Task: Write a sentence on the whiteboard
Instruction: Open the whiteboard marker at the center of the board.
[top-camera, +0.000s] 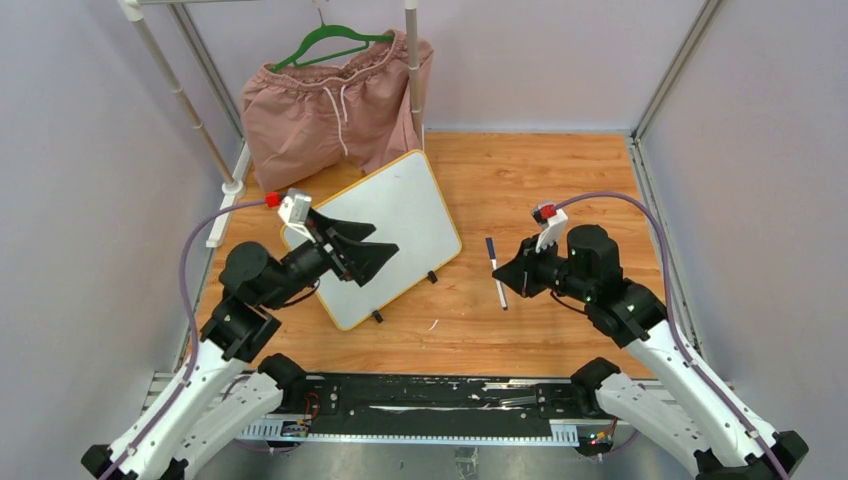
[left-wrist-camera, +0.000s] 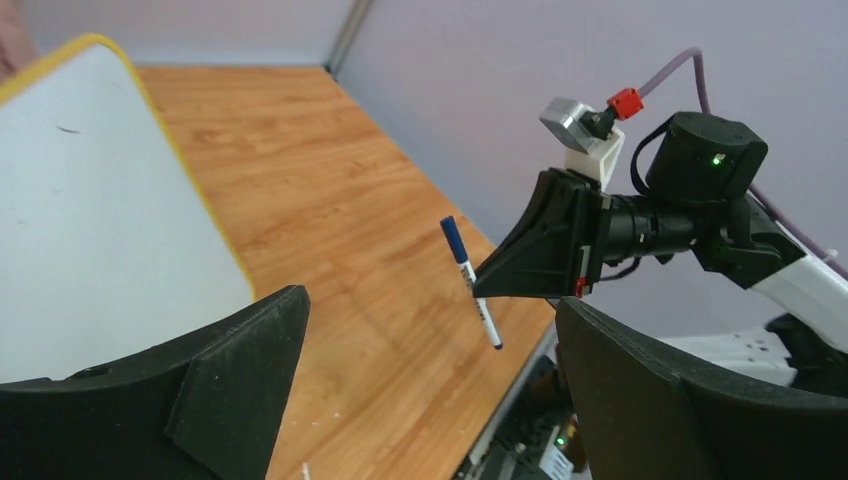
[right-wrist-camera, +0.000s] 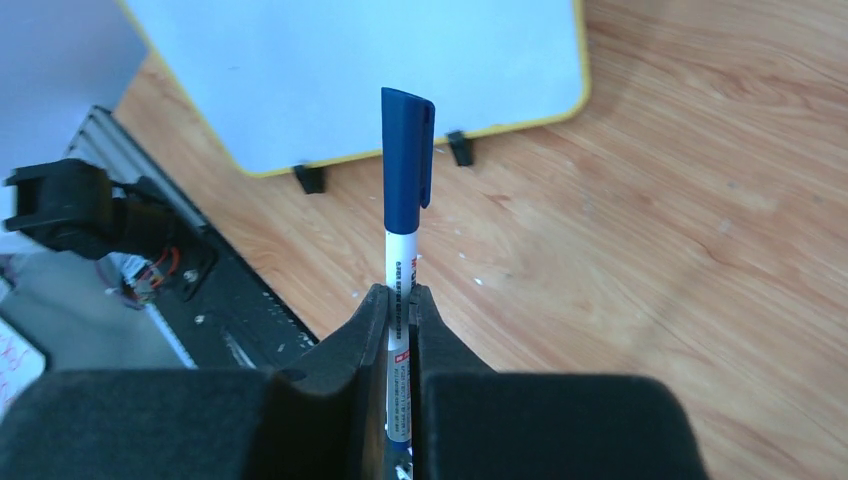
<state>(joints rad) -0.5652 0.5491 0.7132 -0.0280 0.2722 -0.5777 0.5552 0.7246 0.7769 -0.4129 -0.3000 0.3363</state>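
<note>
gleams smooth and glossy across the white whiteboard (top-camera: 400, 200), inside a yellow plastic-looking frame. shows wood grain with a light sheen on the table (top-camera: 560, 180). hangs as soft, matt pink cloth in the shorts (top-camera: 320, 110), from a smooth green plastic hanger (top-camera: 335, 45). reads as smooth plastic on the marker (right-wrist-camera: 403, 200), blue cap faintly shiny. looks matt, finely grainy black plastic on the right gripper (right-wrist-camera: 402, 293) and left gripper (left-wrist-camera: 430, 300).

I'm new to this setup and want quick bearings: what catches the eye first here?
The yellow-framed whiteboard sits askew left of centre, practically blank, with the open left gripper hovering over it. To its right, the right gripper is shut on a marker whose blue cap is on. Pink shorts hang on a green hanger at the back.
</note>
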